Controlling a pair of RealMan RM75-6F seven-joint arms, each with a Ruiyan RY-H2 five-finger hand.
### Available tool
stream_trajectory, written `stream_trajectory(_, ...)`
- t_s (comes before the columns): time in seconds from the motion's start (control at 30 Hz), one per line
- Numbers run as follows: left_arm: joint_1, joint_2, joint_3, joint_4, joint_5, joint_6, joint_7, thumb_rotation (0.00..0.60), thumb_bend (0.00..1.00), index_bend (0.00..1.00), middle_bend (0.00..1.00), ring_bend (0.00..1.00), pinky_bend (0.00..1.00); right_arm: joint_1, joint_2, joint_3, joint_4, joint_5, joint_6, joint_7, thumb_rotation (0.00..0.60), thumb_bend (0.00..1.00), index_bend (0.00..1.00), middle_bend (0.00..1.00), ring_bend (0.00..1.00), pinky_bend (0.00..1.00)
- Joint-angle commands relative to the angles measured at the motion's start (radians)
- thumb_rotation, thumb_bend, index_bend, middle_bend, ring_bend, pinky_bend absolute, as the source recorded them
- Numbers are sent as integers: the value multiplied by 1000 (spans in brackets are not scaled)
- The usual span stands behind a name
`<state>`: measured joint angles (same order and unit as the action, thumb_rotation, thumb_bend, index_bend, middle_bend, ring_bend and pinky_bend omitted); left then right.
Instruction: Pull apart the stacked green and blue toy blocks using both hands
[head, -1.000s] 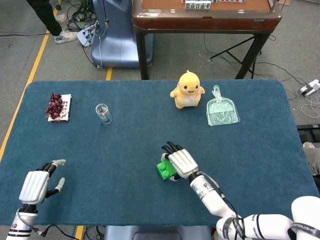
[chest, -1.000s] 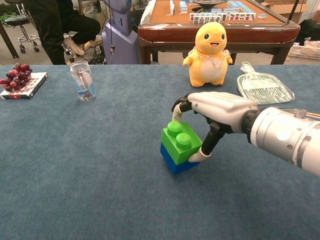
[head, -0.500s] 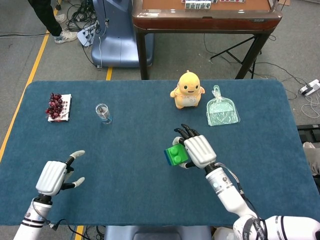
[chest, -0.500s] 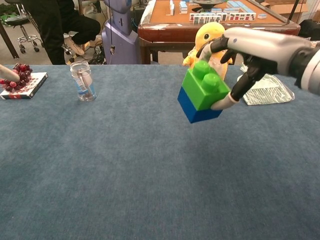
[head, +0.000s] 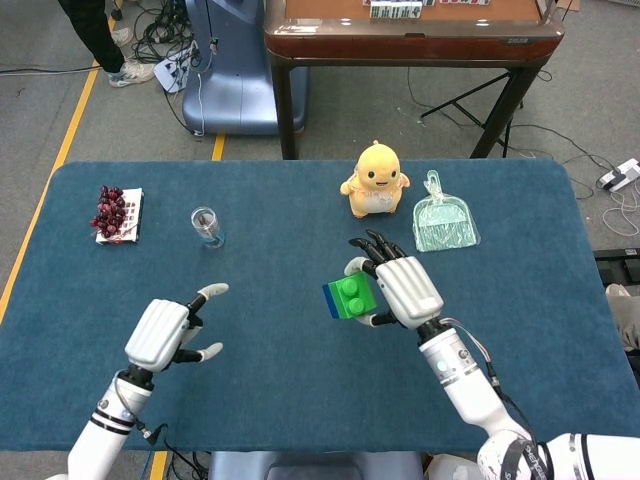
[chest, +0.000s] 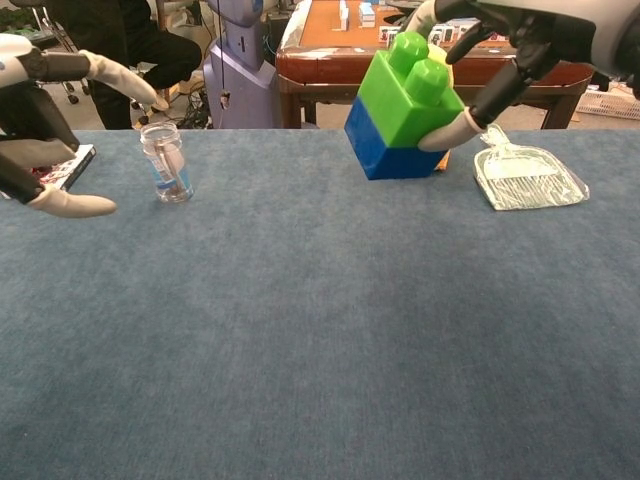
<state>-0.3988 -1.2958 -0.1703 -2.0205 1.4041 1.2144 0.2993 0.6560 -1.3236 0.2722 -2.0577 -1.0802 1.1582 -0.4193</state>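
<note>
The raised blocks (chest: 403, 110) hide the yellow toy (head: 376, 180) in the chest view.

Open blue table (head: 270, 340) between both hands, glass jar (head: 206, 226) just beyond left hand (head: 165, 333)

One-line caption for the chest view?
Right hand holds stacked green block and blue block aloft; open left hand nearby.

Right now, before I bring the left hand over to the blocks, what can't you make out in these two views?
- Blue block: head view shows only a sliver; green block covers it.
- Right hand: chest view's top edge cuts it off.
- Left hand: chest view's left edge crops it.
- Yellow duck toy: chest view, hidden behind the blocks.
- Glass jar: contents too small to identify.
</note>
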Motion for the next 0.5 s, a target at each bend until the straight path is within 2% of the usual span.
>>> stream_trajectory(0.03,-29,-42,-24,-24,-49,-17,1,600,91,219,1000,1000,1000,12,-14,7,-4,11,-4,8,600,60,582,151,0,162)
stream_trajectory(0.5,-111,-144,-58,-56,-269,-79,-42,600,90,256,1000,1000,1000,69,-99,17,11,68,-15,18,600,63,583,142,0,162)
